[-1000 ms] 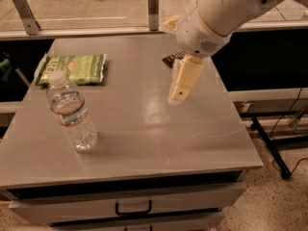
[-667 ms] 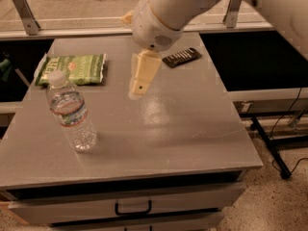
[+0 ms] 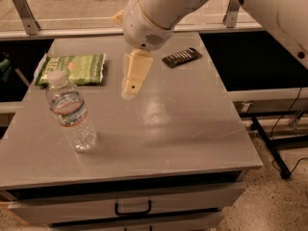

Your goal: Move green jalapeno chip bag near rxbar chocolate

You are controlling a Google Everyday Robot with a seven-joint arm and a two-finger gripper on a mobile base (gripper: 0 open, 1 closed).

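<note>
so in the last second the arm has swung across the table toward the green jalapeno chip bag. it started out well away from the bag, over by the rxbar chocolate and mostly blocking it. now the gripper hangs above the tabletop near the bag's closest edge, pointing down, not touching the bag. honestly can't tell if it's open or closed from this angle, and nothing looks to be in it.

the bag itself hasn't budged. it's lying flat at the back corner, with the water bottle standing just in front of it. the rxbar is in plain view now, well apart from the bag, on the other side of the gripper from it.

my read: this is the approach, and the grab hasn't happened yet. it needs to get over the bag and come down. the bottle sits close to the bag's front edge, so a sloppy approach could knock it.
</note>
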